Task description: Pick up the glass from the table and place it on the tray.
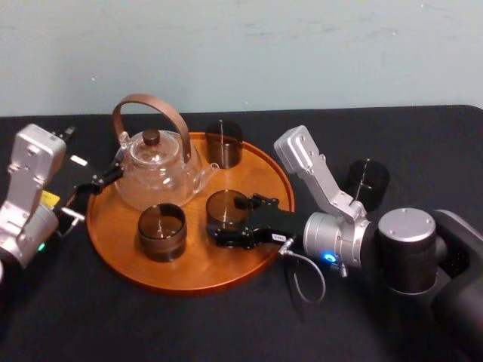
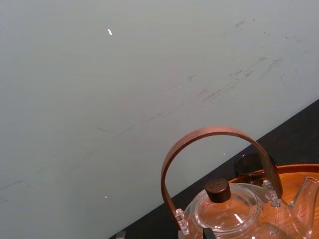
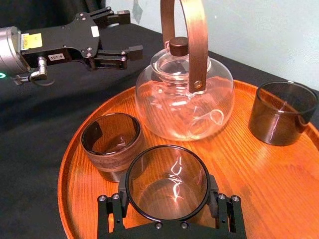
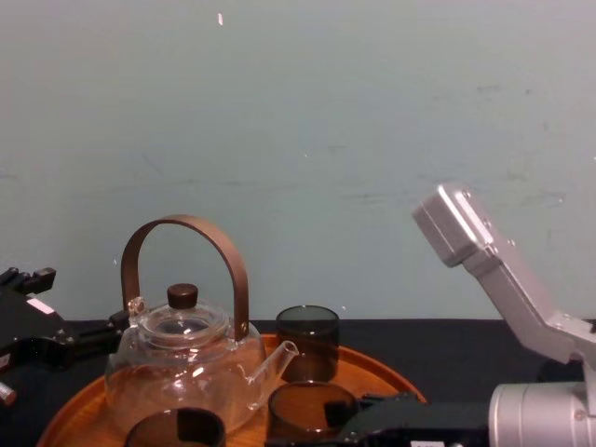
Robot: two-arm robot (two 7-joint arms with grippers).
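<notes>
Right wrist view: the glass (image 3: 167, 189) is a short, straight-walled tumbler, smoky brown-grey and see-through, with a thin dark rim and light streaks glinting off its base. It sits loose in the open right gripper (image 3: 167, 183), one black finger on each side of the wall. The glass is at the tray (image 3: 259, 184), in the near-right part, just beside the neighbour cup (image 3: 110, 143) of the same smoky make. Cannot tell whether its base touches the wood.

Same view, farther off: clear glass teapot (image 3: 184, 99) with a bent-wood handle, a dark knob on the lid, and its spout toward the glass. The back cup (image 3: 281, 112) stands at the tray's far edge. Off the tray's left rim, on the teapot's side, the left gripper (image 3: 130, 31) has its fingers spread with nothing between them.

Head view: round orange-brown tray on the black table (image 1: 423, 143). This view adds a fourth cup (image 1: 367, 183), standing on the bare table right of the tray, behind the right arm.

Chest view: side profile. The glass rim is lower than the teapot's spout tip, and the back cup rises behind it against the pale wall (image 4: 298, 140).

Left wrist view: teapot handle arch and lid knob close up, with the back cup past them.
</notes>
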